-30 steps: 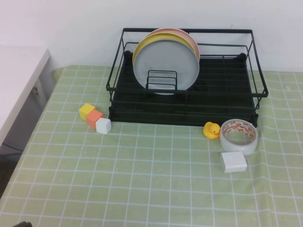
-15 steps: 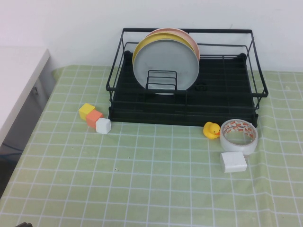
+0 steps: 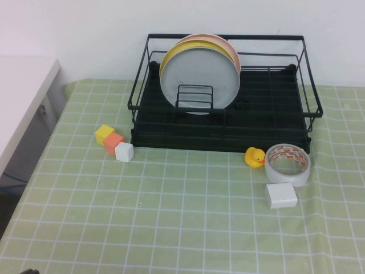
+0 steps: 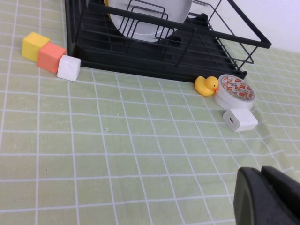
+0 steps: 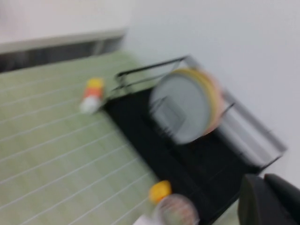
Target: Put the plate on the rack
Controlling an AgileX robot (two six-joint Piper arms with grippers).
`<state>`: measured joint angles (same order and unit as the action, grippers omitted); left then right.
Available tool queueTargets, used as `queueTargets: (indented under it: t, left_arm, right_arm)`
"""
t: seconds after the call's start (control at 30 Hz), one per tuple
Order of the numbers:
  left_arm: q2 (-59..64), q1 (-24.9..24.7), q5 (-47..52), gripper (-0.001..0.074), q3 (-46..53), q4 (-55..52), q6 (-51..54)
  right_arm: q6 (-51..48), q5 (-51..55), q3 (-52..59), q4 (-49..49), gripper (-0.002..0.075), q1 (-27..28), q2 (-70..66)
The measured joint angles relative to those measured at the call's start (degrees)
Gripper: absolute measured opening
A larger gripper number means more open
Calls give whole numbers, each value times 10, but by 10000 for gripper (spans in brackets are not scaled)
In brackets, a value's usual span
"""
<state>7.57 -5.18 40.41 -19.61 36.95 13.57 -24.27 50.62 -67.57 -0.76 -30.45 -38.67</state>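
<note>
The light grey-blue plate (image 3: 199, 71) stands upright in the black wire rack (image 3: 225, 36), in front of a yellow plate (image 3: 169, 57) and a pink plate (image 3: 231, 48). The plate also shows in the left wrist view (image 4: 150, 14) and the right wrist view (image 5: 180, 108). Neither gripper shows in the high view. My left gripper (image 4: 265, 197) is shut and empty, well above the tablecloth in front of the rack (image 4: 140, 56). My right gripper (image 5: 265, 197) is shut and empty, raised and away from the rack (image 5: 154, 140).
Yellow, orange and white cubes (image 3: 114, 142) lie left of the rack's front. A rubber duck (image 3: 255, 156), a tape roll (image 3: 288, 164) and a white block (image 3: 281, 195) lie at the front right. A white counter (image 3: 23, 97) borders the table's left side.
</note>
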Motion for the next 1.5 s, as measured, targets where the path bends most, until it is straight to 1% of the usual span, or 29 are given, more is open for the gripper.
queueTargets:
  t: [0.07, 0.17, 0.3, 0.37, 0.43, 0.53, 0.63, 0.7, 0.83, 0.87, 0.97, 1.13, 1.3, 1.37, 1.5]
  left_arm:
    - [0, 0, 0, -1, 0, 0, 0]
    - [0, 0, 0, -1, 0, 0, 0]
    - [0, 0, 0, -1, 0, 0, 0]
    - [0, 0, 0, -1, 0, 0, 0]
    - [0, 0, 0, -1, 0, 0, 0]
    - [0, 0, 0, -1, 0, 0, 0]
    - [0, 0, 0, -1, 0, 0, 0]
    - [0, 0, 0, -1, 0, 0, 0]
    - [0, 0, 0, -1, 0, 0, -1]
    - [0, 0, 0, -1, 0, -1, -1]
    - [0, 0, 0, -1, 0, -1, -1]
    - [0, 0, 0, -1, 0, -2, -1]
    - [0, 0, 0, -1, 1, -2, -1]
    - [0, 0, 0, -1, 1, -2, -1]
    - [0, 0, 0, -1, 1, -2, -1]
  right_arm:
    - [10, -102, 94, 31, 8, 0, 46]
    - [57, -207, 219, 78, 8, 0, 112]
    - [128, -270, 338, 108, 8, 0, 195]
    - [167, -283, 396, 111, 8, 0, 233]
    - [195, -287, 446, 110, 8, 15, 270]
    - [211, -288, 515, 103, 8, 79, 316]
    - [214, -288, 564, 84, 8, 168, 355]
    - [209, -289, 588, 53, 8, 230, 376]
    - [164, -294, 629, -5, 4, 349, 393]
    - [149, -297, 637, -11, 3, 371, 393]
    - [127, -301, 658, -18, 1, 412, 393]
    - [124, -311, 687, -15, 0, 425, 393]
    - [213, -318, 688, 48, 0, 421, 393]
    - [253, -316, 688, 70, 0, 409, 393]
    - [291, -314, 688, 84, 0, 385, 393]
